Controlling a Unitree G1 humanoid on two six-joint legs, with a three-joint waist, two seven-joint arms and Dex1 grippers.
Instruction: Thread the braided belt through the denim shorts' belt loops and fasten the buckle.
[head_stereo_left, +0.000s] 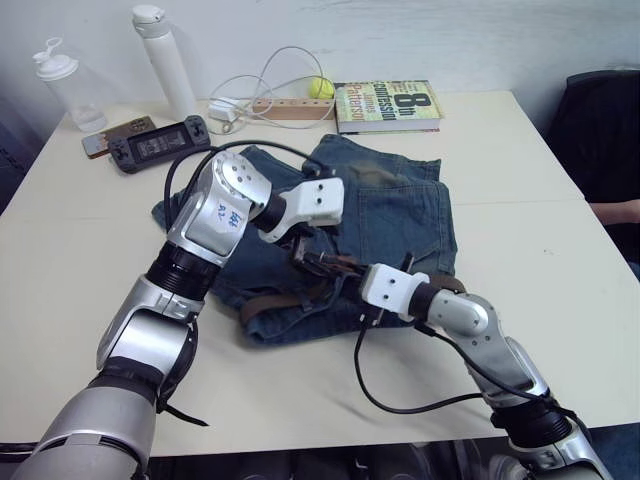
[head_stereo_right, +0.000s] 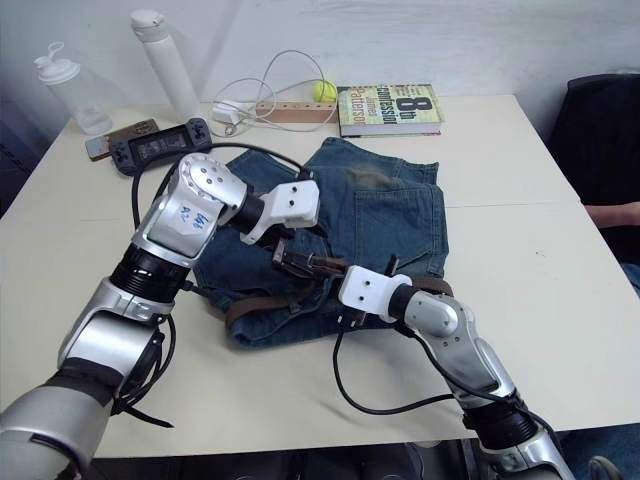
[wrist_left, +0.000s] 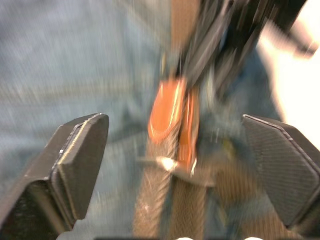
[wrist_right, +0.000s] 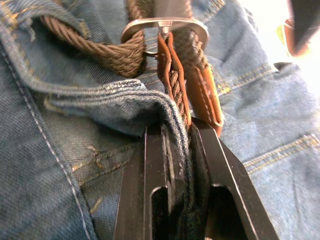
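The denim shorts (head_stereo_left: 390, 215) lie flat in the middle of the counter (head_stereo_left: 560, 250). The braided belt (wrist_right: 100, 47) runs along the waistband, on the side of the shorts nearest the counter's front edge. In the right wrist view the silver buckle (wrist_right: 165, 26) sits just past the tips of the right claw (wrist_right: 175, 131), and a tan leather end of the belt lies beside it.

The right claw is squeezed tight on a fold of the denim shorts at the waistband, with the belt's woven strap right against its fingers.

The left claw (wrist_left: 175, 150) hangs just above the same spot, close to the right claw. Its two fingers (wrist_left: 82, 150) are wide apart and hold nothing. The belt and its tan leather end lie below, between them.

At the counter's far edge are a book (head_stereo_left: 387, 105), two bottles (head_stereo_left: 165, 60) and a white cable (head_stereo_left: 265, 85).
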